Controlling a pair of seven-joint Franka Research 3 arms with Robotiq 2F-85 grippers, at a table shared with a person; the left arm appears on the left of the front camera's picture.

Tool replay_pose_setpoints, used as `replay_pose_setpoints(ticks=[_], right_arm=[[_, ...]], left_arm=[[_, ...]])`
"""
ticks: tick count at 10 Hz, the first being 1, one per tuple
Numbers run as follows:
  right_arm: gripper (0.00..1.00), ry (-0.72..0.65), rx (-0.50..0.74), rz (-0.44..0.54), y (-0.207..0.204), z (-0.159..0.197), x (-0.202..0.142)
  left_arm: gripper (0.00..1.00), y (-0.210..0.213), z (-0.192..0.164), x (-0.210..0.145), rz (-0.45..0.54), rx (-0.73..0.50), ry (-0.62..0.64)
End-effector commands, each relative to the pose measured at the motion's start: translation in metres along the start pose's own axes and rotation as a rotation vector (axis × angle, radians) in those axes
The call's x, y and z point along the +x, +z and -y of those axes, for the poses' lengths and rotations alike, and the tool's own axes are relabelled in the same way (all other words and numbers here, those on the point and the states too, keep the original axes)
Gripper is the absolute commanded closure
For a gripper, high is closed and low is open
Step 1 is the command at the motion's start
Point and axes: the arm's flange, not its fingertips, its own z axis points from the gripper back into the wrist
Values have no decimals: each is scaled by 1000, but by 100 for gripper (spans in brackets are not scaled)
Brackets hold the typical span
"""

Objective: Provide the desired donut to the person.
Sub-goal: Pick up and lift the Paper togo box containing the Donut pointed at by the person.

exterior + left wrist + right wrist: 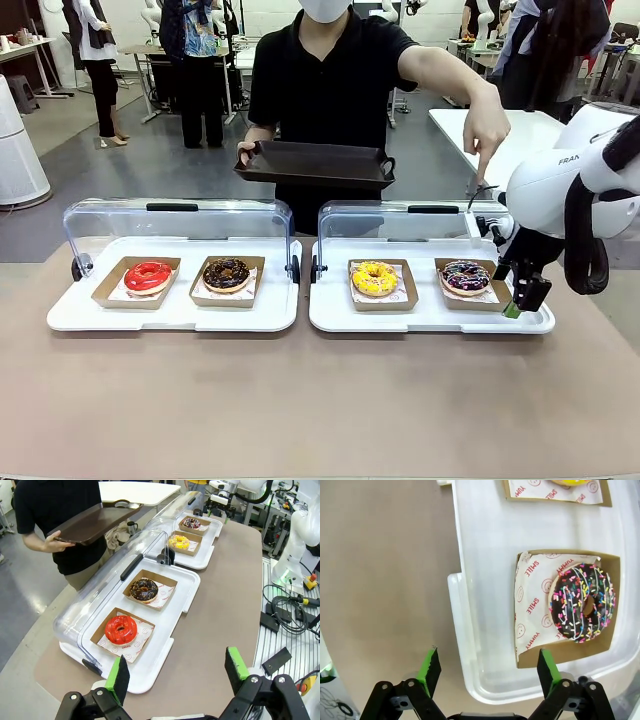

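Four donuts sit in cardboard trays: red (148, 276), chocolate (227, 273), yellow (375, 278) and chocolate with sprinkles (466, 276). The person (330, 70) stands at the far side and holds a dark tray (315, 163) in one hand. Their other hand (487, 130) points down at the sprinkled donut (582, 609). My right gripper (522, 300) hangs open at the right end of the right white tray, just beside that donut; in the right wrist view the gripper (489, 662) is over the tray's corner. My left gripper (177, 670) is open and empty, above the table near the red donut (120, 629).
Two white serving trays (180, 312) (430, 318) stand side by side, each with a clear lid (175, 222) flipped up at the back. Bare brown table lies in front of them. Cables and a robot base (295, 580) sit off the table's edge.
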Motion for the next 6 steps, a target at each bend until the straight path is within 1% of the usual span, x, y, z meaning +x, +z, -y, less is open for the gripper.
replay_pose_setpoints(ticks=[1,6], right_arm=[[0,-10,-7,14,-16,15,-6],[0,-37,-20,9,-32,38,-15]], left_arm=[[0,1,-1,1,24,2,-15],[0,1,-1,1,24,2,-15]])
